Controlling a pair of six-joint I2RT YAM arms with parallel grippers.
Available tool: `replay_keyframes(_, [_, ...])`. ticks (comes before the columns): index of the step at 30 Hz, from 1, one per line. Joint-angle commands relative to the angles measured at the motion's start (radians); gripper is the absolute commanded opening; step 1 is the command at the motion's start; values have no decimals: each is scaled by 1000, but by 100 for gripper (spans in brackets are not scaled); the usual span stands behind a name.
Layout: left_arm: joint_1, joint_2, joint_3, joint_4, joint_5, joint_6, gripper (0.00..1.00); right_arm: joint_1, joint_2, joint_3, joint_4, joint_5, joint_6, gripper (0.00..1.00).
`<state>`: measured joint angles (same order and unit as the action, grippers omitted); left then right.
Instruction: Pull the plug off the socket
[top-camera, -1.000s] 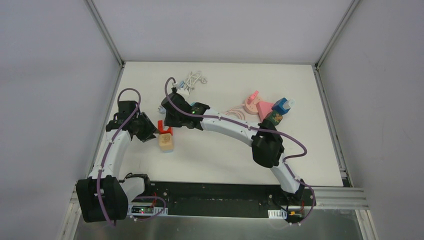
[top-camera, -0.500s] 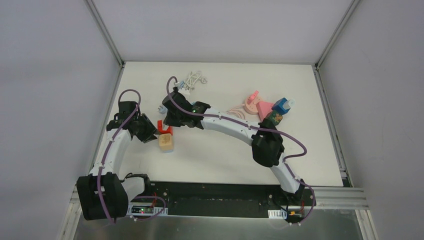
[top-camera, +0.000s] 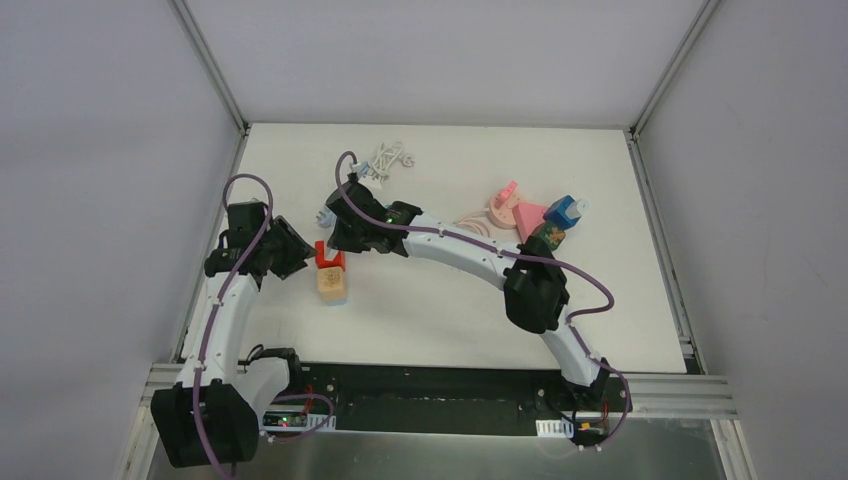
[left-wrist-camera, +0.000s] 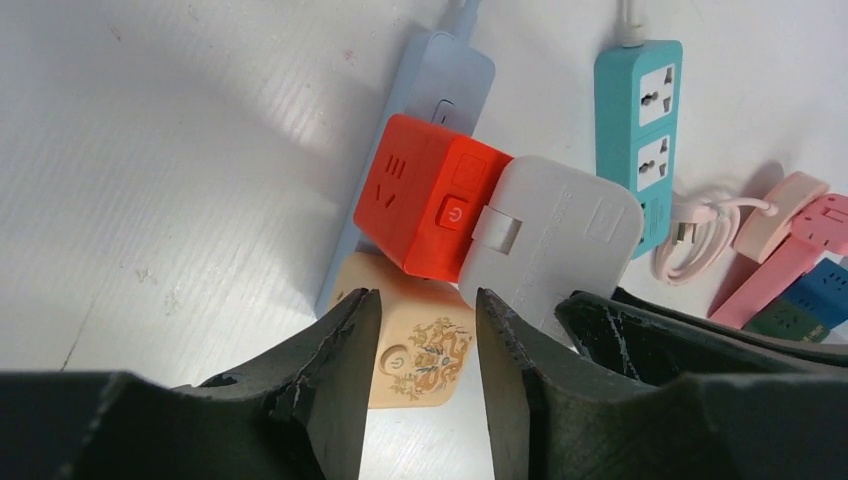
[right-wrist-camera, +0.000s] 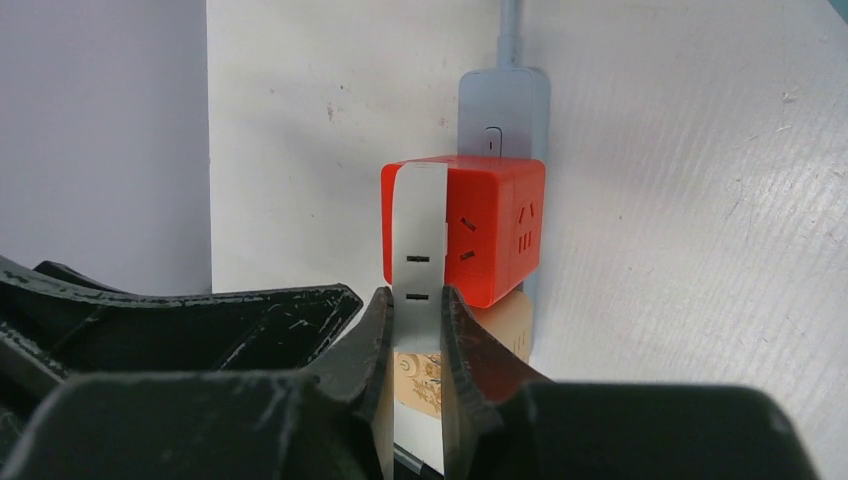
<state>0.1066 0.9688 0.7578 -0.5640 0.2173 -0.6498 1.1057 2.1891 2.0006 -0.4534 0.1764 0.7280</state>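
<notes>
A white flat plug (left-wrist-camera: 560, 230) is plugged into the side of a red cube socket (left-wrist-camera: 420, 205). The red cube rests beside a beige cube socket (left-wrist-camera: 420, 350) on a grey-blue power strip (left-wrist-camera: 440, 90). My right gripper (right-wrist-camera: 415, 340) is shut on the white plug (right-wrist-camera: 418, 230), with the red cube (right-wrist-camera: 495, 225) just beyond its fingertips. My left gripper (left-wrist-camera: 420, 390) is open and empty, its fingers short of the beige cube. In the top view the left gripper (top-camera: 300, 257) is left of the red cube (top-camera: 328, 258). There the right gripper (top-camera: 338, 232) is above it and hides the plug.
A teal power strip (left-wrist-camera: 640, 130), a coiled pink cable (left-wrist-camera: 700, 225) and pink sockets (left-wrist-camera: 790, 230) lie to the right. In the top view, pink and blue sockets (top-camera: 540, 212) sit at the right and a white cable bundle (top-camera: 390, 158) at the back.
My left arm has risen a little, its gripper drawing slightly off the red cube. The right gripper, the plug and the red cube have stayed put.
</notes>
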Motion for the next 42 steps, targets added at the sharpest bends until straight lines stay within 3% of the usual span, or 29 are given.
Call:
replay_keyframes(1, [7, 59, 11, 27, -36, -28, 40, 5, -51, -1, 43, 4, 0, 0])
replay_keyframes(6, [7, 157, -21, 28, 22, -26, 37, 5, -76, -21, 87, -30, 7, 0])
replay_keyframes(14, [6, 179, -28, -10, -17, -6, 33, -6, -111, -25, 158, -105, 16, 0])
replay_keyframes(23, [7, 187, -20, -35, -38, 14, 29, -10, -155, -48, 118, 4, 2, 0])
replay_keyframes(42, [7, 207, 13, -90, -101, 55, 26, -17, -201, -43, 126, -44, 27, 0])
